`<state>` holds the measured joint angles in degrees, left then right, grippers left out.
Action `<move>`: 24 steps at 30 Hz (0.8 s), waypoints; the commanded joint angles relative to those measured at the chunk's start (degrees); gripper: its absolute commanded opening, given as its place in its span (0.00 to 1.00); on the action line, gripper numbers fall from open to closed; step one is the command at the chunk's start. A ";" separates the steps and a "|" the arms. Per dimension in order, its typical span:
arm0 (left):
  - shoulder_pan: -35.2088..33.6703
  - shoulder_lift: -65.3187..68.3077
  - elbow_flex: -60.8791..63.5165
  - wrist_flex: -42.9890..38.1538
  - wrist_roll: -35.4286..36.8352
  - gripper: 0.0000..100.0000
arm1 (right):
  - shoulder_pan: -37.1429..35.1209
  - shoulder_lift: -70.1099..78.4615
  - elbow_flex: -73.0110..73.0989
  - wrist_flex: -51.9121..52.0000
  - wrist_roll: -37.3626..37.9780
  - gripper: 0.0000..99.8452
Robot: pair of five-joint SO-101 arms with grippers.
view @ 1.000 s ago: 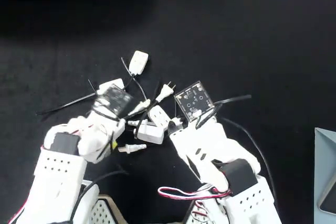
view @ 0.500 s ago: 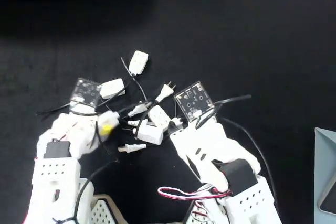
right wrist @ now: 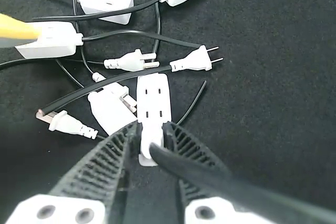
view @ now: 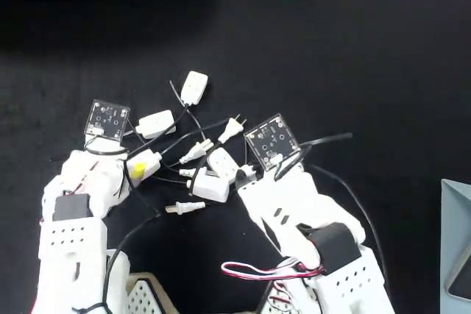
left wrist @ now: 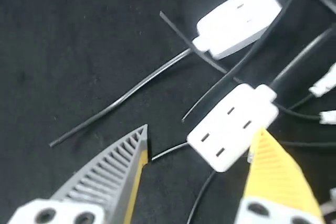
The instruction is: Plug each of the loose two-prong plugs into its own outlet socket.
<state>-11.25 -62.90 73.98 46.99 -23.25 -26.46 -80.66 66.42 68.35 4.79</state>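
Big stuff first: on your black table (view: 368,71) nothing looks plugged in yet as far as I can tell, so pretty much the whole job is left. Your right gripper (right wrist: 149,129) is clamped on the end of the middle socket (right wrist: 148,100), which sits between the two arms. Your left gripper (left wrist: 200,132) is spread wide, with the yellow finger (left wrist: 270,166) above the near socket (left wrist: 231,124) but not pinching it. Four plugs lie loose around the middle socket: the upper plug (view: 229,131), the second plug (view: 193,154), the lower plug (view: 185,208) and one against the white block beside that socket. I can't make out any label or writing on anything.
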 commanded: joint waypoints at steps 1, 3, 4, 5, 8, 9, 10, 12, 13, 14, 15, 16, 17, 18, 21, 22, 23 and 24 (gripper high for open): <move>2.95 1.32 -5.76 3.08 -2.64 0.30 | 0.62 0.13 -1.71 0.35 -0.18 0.01; 3.91 4.57 -7.87 3.16 -2.90 0.30 | 0.53 0.13 -1.71 0.35 -0.18 0.01; 4.00 6.95 -9.27 3.25 -3.16 0.30 | 0.53 0.13 -1.71 0.35 -0.18 0.01; 4.00 9.76 -10.95 3.69 -4.31 0.30 | 0.53 0.13 -1.71 0.35 -0.18 0.01; 4.00 19.60 -16.31 5.19 -8.88 0.30 | 0.53 0.13 -1.71 0.35 -0.18 0.01; 4.00 23.21 -18.24 5.98 -10.02 0.30 | 0.53 0.13 -1.71 0.35 -0.18 0.01; 4.00 26.64 -20.44 7.03 -10.99 0.30 | 0.53 0.13 -1.71 0.35 -0.18 0.01; 4.00 33.23 -24.66 9.23 -12.92 0.30 | 0.53 0.13 -1.71 0.35 -0.18 0.01; 3.82 36.13 -26.68 10.20 -13.98 0.30 | 0.53 0.13 -1.71 0.35 -0.18 0.01; 3.74 38.68 -28.53 10.90 -14.95 0.30 | 0.53 0.13 -1.71 0.35 -0.18 0.01; 3.74 41.05 -30.11 11.43 -15.47 0.30 | 0.53 0.13 -1.71 0.35 -0.18 0.01; 3.65 43.34 -31.43 11.69 -15.65 0.30 | 0.53 0.13 -1.71 0.35 -0.18 0.01; 3.65 45.45 -32.57 11.87 -15.65 0.30 | 0.53 0.13 -1.71 0.35 -0.18 0.01; 3.82 47.21 -33.36 11.78 -15.65 0.30 | 0.53 0.13 -1.71 0.35 -0.18 0.01; 4.53 51.16 -35.30 11.43 -15.74 0.23 | 0.53 0.13 -1.71 0.35 -0.18 0.01; 4.97 51.96 -35.91 11.43 -15.65 0.20 | 0.53 0.13 -1.71 0.35 -0.18 0.01; 5.32 52.48 -36.35 11.43 -15.56 0.16 | 0.53 0.13 -1.71 0.35 -0.18 0.01; 5.67 52.66 -36.62 11.43 -15.56 0.13 | 0.53 0.13 -1.71 0.35 -0.18 0.01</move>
<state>-6.77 -10.77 41.01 58.33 -38.64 -26.46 -80.66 66.42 68.35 4.79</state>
